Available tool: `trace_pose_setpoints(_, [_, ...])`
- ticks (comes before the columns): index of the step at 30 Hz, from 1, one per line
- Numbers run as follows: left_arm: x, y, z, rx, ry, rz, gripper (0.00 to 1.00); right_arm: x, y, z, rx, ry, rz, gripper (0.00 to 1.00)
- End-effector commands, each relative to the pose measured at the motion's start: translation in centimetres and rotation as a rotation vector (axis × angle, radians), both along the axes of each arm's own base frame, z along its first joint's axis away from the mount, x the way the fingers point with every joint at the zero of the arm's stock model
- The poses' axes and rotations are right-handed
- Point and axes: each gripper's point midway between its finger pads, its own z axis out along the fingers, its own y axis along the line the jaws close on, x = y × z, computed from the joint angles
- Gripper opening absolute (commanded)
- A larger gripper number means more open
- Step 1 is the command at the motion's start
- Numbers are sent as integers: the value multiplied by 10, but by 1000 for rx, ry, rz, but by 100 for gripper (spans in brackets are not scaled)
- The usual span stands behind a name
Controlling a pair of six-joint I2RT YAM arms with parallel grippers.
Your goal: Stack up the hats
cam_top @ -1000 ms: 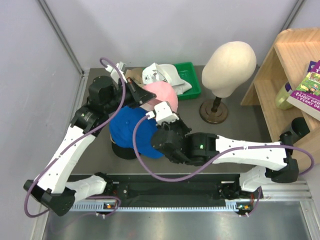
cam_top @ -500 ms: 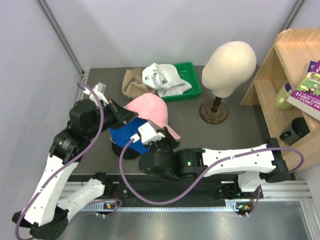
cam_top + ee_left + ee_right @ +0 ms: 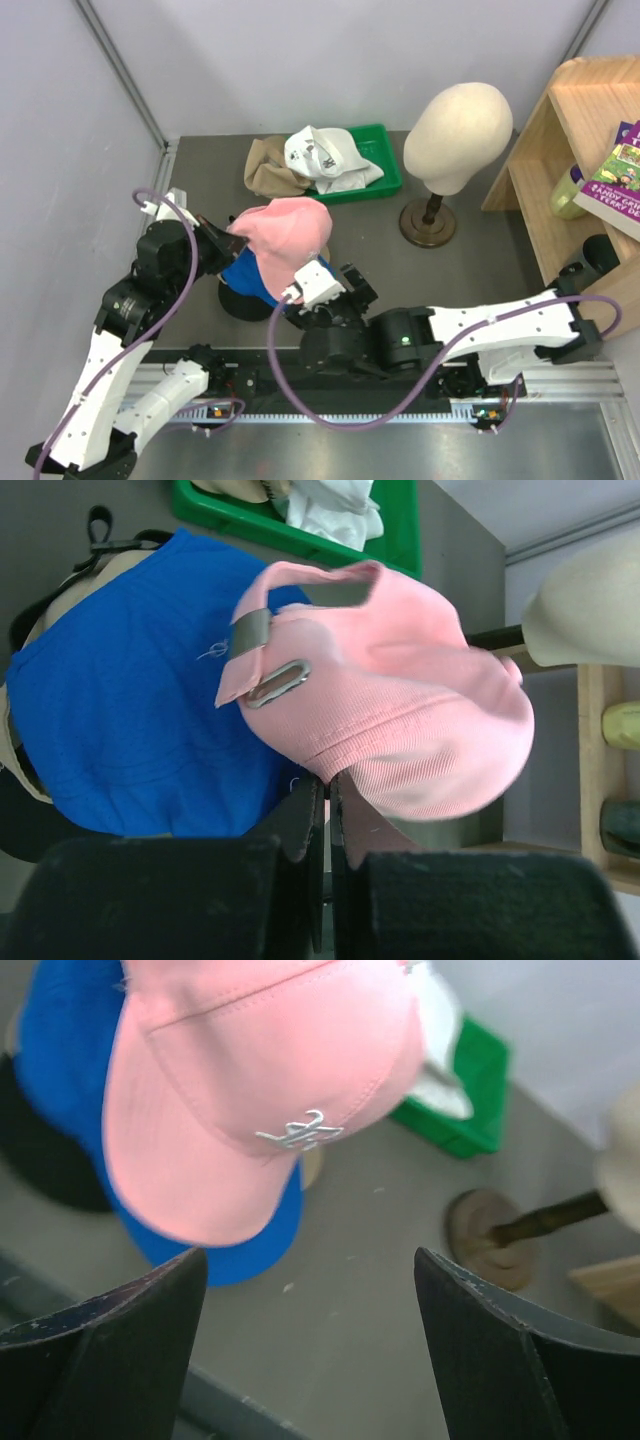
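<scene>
A pink hat [image 3: 288,232] hangs over the blue hat [image 3: 246,279], which sits on a black hat [image 3: 237,303] at the table's left. My left gripper [image 3: 327,779] is shut on the pink hat's [image 3: 400,710] lower edge, below its back strap; it comes in from the hat's left in the top view [image 3: 226,241]. My right gripper [image 3: 308,1256] stands open with nothing between its fingers, just in front of the pink brim [image 3: 200,1185]. A white hat with a dark logo [image 3: 322,156] lies in the green bin [image 3: 386,152], with a khaki-brown hat [image 3: 268,167] beside it.
A cream mannequin head [image 3: 459,122] on a round wooden stand [image 3: 428,222] rises at the back right. A wooden shelf [image 3: 560,160] with books and a bottle fills the right edge. Grey walls close the left and back.
The right gripper has opened, let go of the pink hat's brim and drawn back. The left gripper has carried the pink hat left and nearer, over the blue hat.
</scene>
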Motion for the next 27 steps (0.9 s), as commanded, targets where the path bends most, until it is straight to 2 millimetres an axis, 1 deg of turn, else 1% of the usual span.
trace_pose_setpoints(1, [0, 11, 1, -25, -19, 71, 0, -38, 10, 6, 314, 276, 215, 84])
trace_pose_setpoints(2, [0, 15, -2, -20, -19, 92, 0, -48, 16, 0, 383, 391, 263, 85])
trace_pose_setpoints(3, [-1, 17, -1, -29, -28, 106, 0, -50, 11, -5, 429, 446, 268, 85])
trace_pose_setpoints(4, [-1, 18, 1, -35, -39, 109, 0, -52, 21, 0, 516, 530, 320, 84])
trace_pose_setpoints(5, [-2, 18, -1, -35, -35, 113, 0, -54, 24, -1, 567, 583, 344, 85])
trace_pose_setpoints(6, [-2, 18, -1, -41, -36, 116, 0, -54, 21, -6, 610, 625, 366, 85])
trace_pose_setpoints(7, [-1, 18, -2, -46, -35, 117, 0, -50, 22, -8, 656, 684, 391, 84])
trace_pose_setpoints(8, [0, 17, -3, -49, -32, 119, 0, -48, 29, 11, 793, 706, 430, 84])
trace_pose_setpoints(9, [0, 18, -4, -53, -29, 130, 0, -46, 21, 0, 838, 735, 438, 84])
trace_pose_setpoints(10, [1, 20, -4, -54, -29, 143, 0, -37, 18, -1, 900, 764, 435, 84])
trace_pose_setpoints(11, [1, 22, -4, -65, -31, 157, 0, -34, 17, -12, 994, 815, 410, 83])
trace_pose_setpoints(12, [3, 26, -3, -63, -37, 182, 0, -32, 10, -4, 1075, 828, 419, 83])
trace_pose_setpoints(13, [3, 27, -3, -65, -39, 194, 0, -27, 6, -7, 1125, 849, 392, 82])
trace_pose_setpoints(14, [2, 30, -1, -74, -47, 207, 0, -27, 4, -23, 1184, 910, 347, 82])
trace_pose_setpoints(16, [2, 34, -1, -73, -54, 232, 0, -27, -1, -27, 1285, 967, 318, 82])
trace_pose_setpoints(17, [1, 36, -1, -76, -55, 238, 0, -26, -4, -47, 1292, 991, 289, 82])
trace_pose_setpoints(18, [0, 36, 0, -81, -59, 240, 0, -25, -4, -33, 1384, 987, 329, 82])
trace_pose_setpoints(19, [0, 36, -1, -82, -57, 239, 0, -21, -6, -34, 1458, 1009, 309, 82])
trace_pose_setpoints(20, [0, 36, -2, -82, -50, 241, 0, -18, -10, -49, 1493, 1016, 286, 82])
trace_pose_setpoints(21, [0, 36, -4, -81, -42, 241, 0, -15, -10, -41, 1565, 1012, 311, 82])
trace_pose_setpoints(22, [-1, 36, -7, -82, -34, 242, 0, -13, -11, -41, 1607, 1021, 310, 82])
trace_pose_setpoints(23, [-1, 35, -8, -89, -31, 243, 0, -10, -7, -56, 1594, 1031, 282, 82])
trace_pose_setpoints(24, [-2, 35, -9, -93, -28, 244, 0, -9, -6, -47, 1632, 1024, 312, 82])
trace_pose_setpoints(25, [-2, 35, -10, -94, -25, 245, 0, -10, -3, -48, 1630, 1031, 324, 82])
trace_pose_setpoints(26, [-3, 36, -10, -97, -26, 247, 0, -9, 4, -57, 1612, 1039, 309, 82])
trace_pose_setpoints(27, [-4, 37, -12, -94, -21, 251, 0, -8, 7, -57, 1620, 1045, 320, 82])
